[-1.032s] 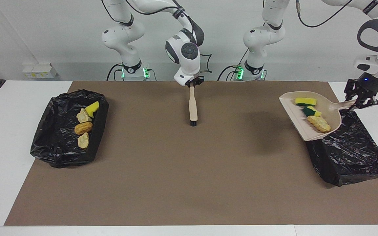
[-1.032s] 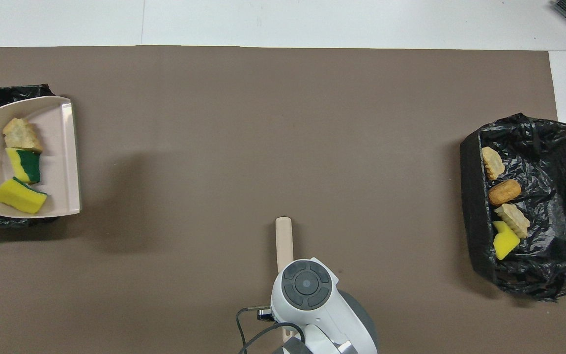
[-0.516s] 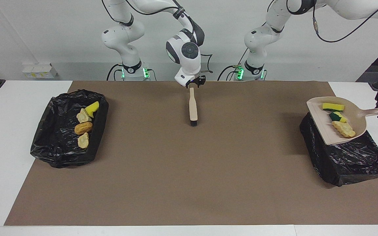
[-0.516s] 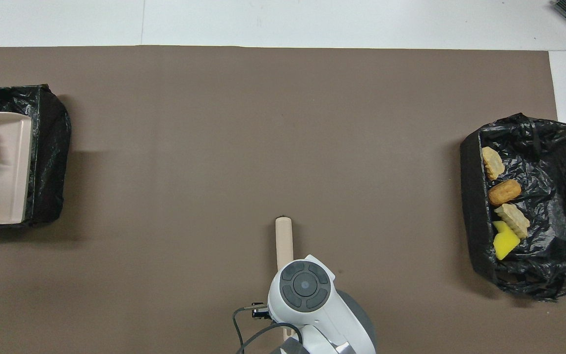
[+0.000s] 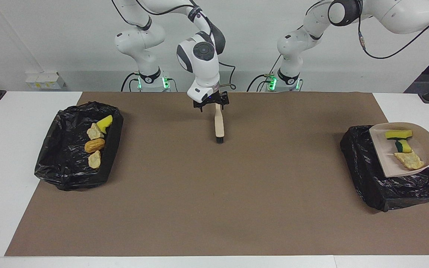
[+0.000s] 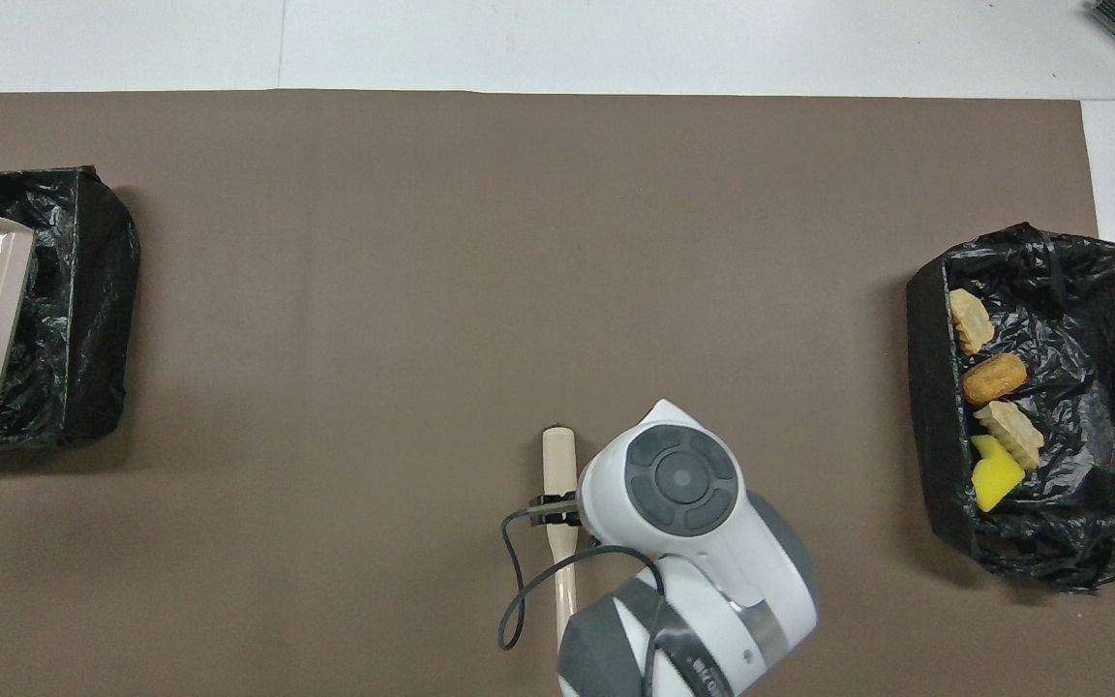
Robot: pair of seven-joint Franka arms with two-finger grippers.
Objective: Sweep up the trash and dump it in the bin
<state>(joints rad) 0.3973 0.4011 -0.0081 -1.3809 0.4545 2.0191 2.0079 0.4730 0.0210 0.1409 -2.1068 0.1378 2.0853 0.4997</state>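
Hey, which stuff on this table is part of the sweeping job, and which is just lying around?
Job: brush; dustpan with three scraps, over the bin at the left arm's end; bin at the right arm's end, holding four scraps.
Lying about: white boxes by the wall; brown mat.

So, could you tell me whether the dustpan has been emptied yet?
Not yet: the dustpan holds three scraps above the black-lined bin.
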